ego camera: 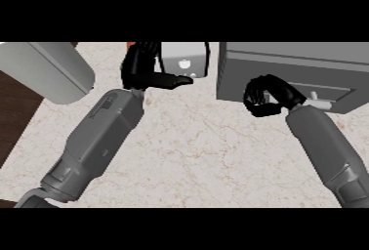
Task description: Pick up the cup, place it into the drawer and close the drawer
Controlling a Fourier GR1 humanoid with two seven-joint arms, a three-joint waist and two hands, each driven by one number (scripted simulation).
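Cup: none can be made out on the tabletop (187,141), so its place, heading and long axis cannot be told. Drawer unit (296,73) at upper right; right hand (265,97), fingers curled and seemingly empty, at the drawer front (317,90). Left hand (148,68), fingers relaxed, thumb out, lies beside a grey box (184,58). Judged stage: late, drawer closing.

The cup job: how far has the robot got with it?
Probably near the end, though no cup shows anywhere. The grey drawer unit looks shut or almost shut, with the right hand curled at its front beside the pale handle. The left hand rests open by a small white appliance. What seems left is drawing the right hand away.
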